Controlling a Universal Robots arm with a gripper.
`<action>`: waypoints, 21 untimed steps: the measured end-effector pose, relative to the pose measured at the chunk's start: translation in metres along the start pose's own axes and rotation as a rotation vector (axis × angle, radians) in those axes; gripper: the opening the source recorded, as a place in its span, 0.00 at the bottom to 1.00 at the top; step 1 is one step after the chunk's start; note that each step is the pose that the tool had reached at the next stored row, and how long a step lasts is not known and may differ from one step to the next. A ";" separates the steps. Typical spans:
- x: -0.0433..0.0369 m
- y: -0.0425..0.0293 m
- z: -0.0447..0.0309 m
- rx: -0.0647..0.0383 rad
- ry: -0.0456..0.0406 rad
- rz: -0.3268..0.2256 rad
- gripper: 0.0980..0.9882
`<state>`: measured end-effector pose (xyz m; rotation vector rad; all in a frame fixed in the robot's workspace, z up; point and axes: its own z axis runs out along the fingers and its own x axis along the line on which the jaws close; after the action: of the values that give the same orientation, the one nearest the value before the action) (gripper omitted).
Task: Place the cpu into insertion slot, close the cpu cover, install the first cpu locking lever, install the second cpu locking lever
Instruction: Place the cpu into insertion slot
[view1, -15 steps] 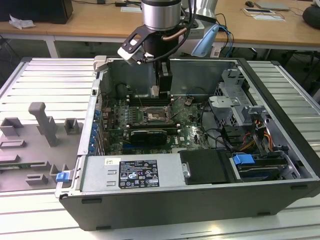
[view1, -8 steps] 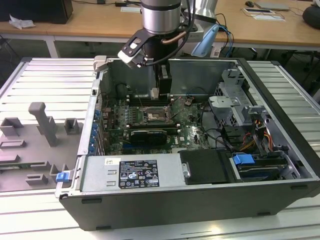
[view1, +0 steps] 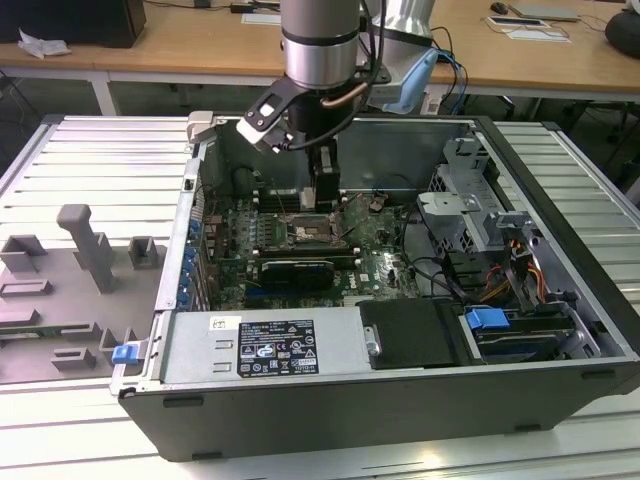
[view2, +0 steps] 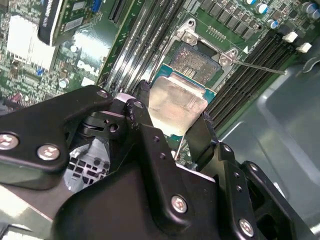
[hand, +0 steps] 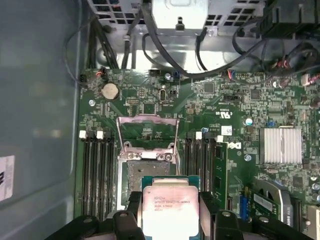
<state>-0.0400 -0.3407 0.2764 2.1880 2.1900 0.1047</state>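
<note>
My gripper (view1: 325, 195) is inside the open computer case, shut on the cpu (view2: 177, 105), a flat square chip with a silvery top held by two opposite edges. In the first wrist view the cpu (hand: 170, 207) hangs between the black fingers (hand: 131, 202), partly over the near edge of the insertion slot (hand: 147, 172). The insertion slot (view2: 192, 57) shows its dark pin field with nothing in it. The cpu cover (hand: 121, 132) stands flipped open beyond the slot. A thin wire lever (view2: 260, 66) sticks out beside the socket. In the exterior view the insertion slot (view1: 310, 232) lies just below the gripper.
Memory slots (hand: 97, 175) flank the socket on both sides. A long black card (view1: 297, 270) sits in front of it, a finned heat sink (hand: 280, 145) to one side. Cables (hand: 165, 50), a drive cage (view1: 470, 210) and the power supply (view1: 260, 345) crowd the case. Grey fixtures (view1: 85, 245) stand outside.
</note>
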 end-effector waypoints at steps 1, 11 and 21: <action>0.0001 -0.0004 0.0040 0.000 0.0000 0.000 0.50; 0.0000 -0.0020 0.0211 0.000 0.0008 -0.010 0.50; -0.0001 -0.0023 0.0260 0.000 0.0010 -0.010 0.50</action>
<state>-0.0403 -0.3404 0.2502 2.1777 2.2009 0.1054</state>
